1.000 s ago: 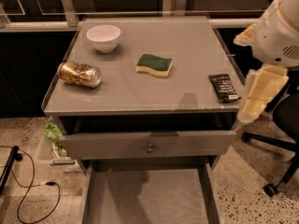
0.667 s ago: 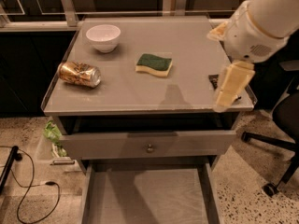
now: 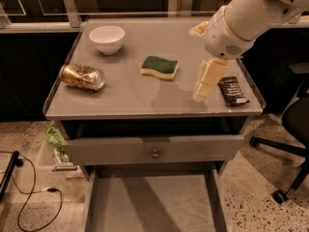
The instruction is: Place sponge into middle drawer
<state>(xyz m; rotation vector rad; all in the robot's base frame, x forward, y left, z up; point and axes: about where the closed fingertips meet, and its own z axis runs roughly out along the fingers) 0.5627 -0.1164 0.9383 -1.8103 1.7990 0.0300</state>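
Found the sponge lying flat on the tabletop, green face up, about the middle and a little to the right, apart from the end effector. Saw the end effector hanging from the white arm over the right part of the tabletop, pointing down and slightly left, between the sponge and a black packet, nearer to the packet and touching neither. Could not tell how far open it was; saw nothing in its hold. Noted a white bowl upright at the far left and a gold can on its side at the left, close to the edge, both well apart from the sponge. Below the tabletop, saw the knobbed drawer pulled out a little, and under it the middle drawer pulled out much further toward the near side, its plain grey floor in view. Noted a black chair at the right on the speckled floor, and a dark cable lying at the near left.
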